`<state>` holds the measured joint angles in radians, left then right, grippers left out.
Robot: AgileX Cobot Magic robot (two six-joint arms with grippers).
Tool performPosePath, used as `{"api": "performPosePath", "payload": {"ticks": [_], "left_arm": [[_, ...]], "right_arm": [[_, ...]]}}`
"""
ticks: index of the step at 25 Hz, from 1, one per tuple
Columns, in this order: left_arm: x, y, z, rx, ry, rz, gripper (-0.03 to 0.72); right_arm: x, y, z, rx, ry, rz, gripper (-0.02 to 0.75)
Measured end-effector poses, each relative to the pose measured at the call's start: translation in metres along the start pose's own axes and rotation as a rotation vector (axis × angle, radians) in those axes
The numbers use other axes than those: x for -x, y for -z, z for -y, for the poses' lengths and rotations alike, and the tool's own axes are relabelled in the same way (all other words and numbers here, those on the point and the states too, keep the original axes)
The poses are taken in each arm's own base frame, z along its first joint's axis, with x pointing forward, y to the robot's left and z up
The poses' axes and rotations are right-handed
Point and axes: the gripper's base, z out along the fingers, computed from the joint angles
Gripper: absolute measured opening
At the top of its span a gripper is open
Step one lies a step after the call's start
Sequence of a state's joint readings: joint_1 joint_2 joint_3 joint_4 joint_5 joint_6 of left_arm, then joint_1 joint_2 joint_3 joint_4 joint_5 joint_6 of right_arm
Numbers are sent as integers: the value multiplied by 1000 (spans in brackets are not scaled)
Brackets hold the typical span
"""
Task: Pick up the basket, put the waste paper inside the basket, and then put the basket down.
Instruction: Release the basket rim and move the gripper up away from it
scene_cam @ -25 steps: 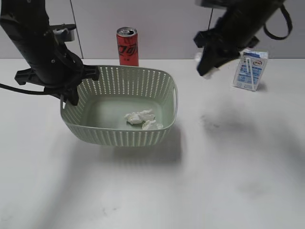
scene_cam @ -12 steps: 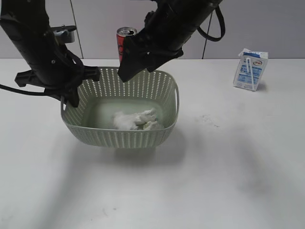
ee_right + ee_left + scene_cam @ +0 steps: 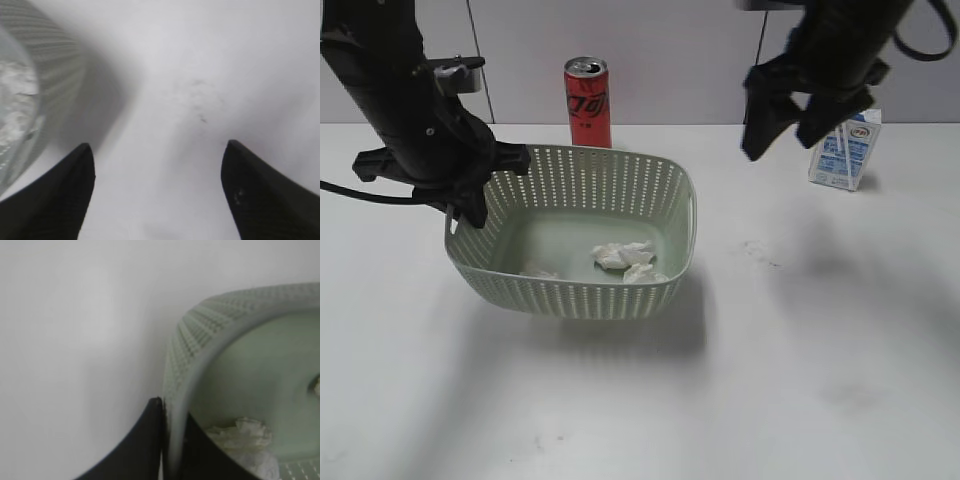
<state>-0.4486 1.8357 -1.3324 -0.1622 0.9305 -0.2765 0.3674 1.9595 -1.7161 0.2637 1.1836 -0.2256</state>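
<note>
The pale green basket (image 3: 660, 180) hangs tilted a little above the table, its left rim pinched by my left gripper (image 3: 460, 215). In the left wrist view the two black fingers (image 3: 172, 412) are shut on the basket wall (image 3: 200, 340). Three white paper wads lie inside the basket: two (image 3: 625, 253) (image 3: 643, 273) near the middle-right and one (image 3: 535, 271) at the front left; one also shows in the left wrist view (image 3: 245, 432). My right gripper (image 3: 775, 120) is open and empty, high to the right of the basket (image 3: 20, 115); its fingers (image 3: 157, 150) are spread over bare table.
A red drink can (image 3: 587, 100) stands behind the basket. A blue-and-white milk carton (image 3: 845, 150) stands at the back right, just behind my right arm. The white table (image 3: 800, 380) stretches out in front and to the right.
My right arm carried a wad over the basket, let it go inside, and swung back up to the right, empty. The basket now holds a third wad. The left arm barely moved.
</note>
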Motion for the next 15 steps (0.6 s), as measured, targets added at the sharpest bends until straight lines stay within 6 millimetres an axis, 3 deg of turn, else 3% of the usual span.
{"api": "performPosePath", "payload": {"ticks": [4,7,10,15], "left_arm": [[2,0,1,-14,0,18,1],[4,0,4,-40,13,43,1],[9,-1,8,-95,49,91,1],[27,-25,16,-118,81,33,1]], "right_arm": [[-22,15,60,-58,-179,-21,540],[-46,31,81,-88,-274,-24,524],[-75,48,78,-134,-292,-46,520],[-138,74,44,-136,-301,-46,520]]}}
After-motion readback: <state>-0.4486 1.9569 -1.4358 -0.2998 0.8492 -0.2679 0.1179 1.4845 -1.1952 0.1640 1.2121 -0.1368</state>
